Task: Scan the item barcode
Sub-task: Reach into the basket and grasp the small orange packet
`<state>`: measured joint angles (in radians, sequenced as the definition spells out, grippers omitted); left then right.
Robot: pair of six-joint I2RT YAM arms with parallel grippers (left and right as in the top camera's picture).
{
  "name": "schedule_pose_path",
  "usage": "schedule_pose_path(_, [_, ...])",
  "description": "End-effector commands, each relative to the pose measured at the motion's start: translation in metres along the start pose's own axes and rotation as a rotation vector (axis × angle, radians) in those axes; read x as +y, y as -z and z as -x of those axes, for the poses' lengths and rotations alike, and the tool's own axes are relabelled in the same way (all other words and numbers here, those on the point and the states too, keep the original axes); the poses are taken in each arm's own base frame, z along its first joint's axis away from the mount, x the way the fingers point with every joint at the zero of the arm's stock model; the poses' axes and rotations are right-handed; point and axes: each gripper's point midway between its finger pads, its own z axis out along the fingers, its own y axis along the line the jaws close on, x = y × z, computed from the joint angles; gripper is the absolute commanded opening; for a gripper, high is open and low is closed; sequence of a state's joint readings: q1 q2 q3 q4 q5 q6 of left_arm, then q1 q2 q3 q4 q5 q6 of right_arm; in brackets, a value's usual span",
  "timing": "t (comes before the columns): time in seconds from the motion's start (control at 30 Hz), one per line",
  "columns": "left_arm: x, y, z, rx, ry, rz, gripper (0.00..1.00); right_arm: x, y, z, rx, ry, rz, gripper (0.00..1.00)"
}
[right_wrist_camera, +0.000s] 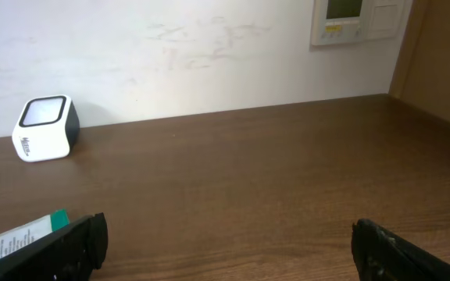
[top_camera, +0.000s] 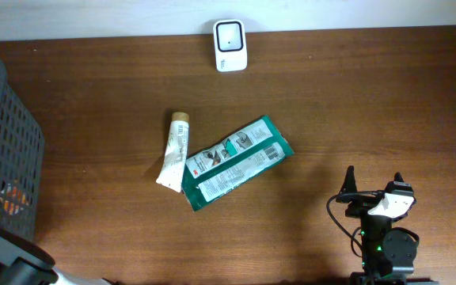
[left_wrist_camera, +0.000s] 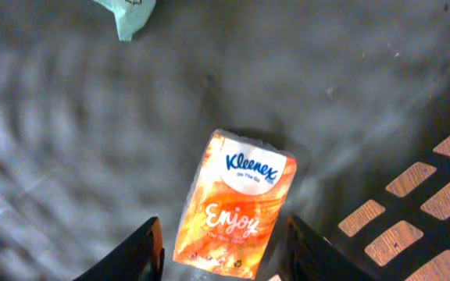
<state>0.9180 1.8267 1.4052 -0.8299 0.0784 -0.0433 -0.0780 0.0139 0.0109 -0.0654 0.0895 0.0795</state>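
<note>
An orange Kleenex tissue pack [left_wrist_camera: 237,207] lies on the grey floor of the basket in the left wrist view. My left gripper [left_wrist_camera: 223,230] is open and straddles the pack's near end. Its left finger stands a little off the pack and its right finger is close to the edge. No barcode shows on the pack's upper face. The white scanner [top_camera: 230,45] stands at the table's far edge and also shows in the right wrist view [right_wrist_camera: 45,129]. My right gripper [top_camera: 373,184] hovers open and empty over the near right of the table [right_wrist_camera: 229,242].
The dark mesh basket [top_camera: 10,134] stands at the table's left edge, its slotted wall [left_wrist_camera: 412,211] right of the pack. A pale green item [left_wrist_camera: 127,16] lies further inside. A green packet [top_camera: 234,162] and a white tube [top_camera: 174,149] lie mid-table.
</note>
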Motion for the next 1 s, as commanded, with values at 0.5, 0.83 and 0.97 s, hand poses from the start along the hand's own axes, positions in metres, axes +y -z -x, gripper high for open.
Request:
schedule_pose_path(0.5, [0.02,-0.075,-0.04,0.208,-0.021,0.058,0.18,-0.005,0.0,-0.002,0.002,-0.003,-0.024,0.98])
schedule_pose_path(0.83, [0.011,-0.046,-0.021,0.128,-0.023,0.023,0.0,-0.005,0.0,-0.002,0.002,-0.003,-0.024,0.98])
schedule_pose_path(0.97, [-0.003,0.026,0.022,-0.081,-0.038,-0.016,0.0,-0.005,0.0,-0.002,0.002,-0.003,-0.024,0.98])
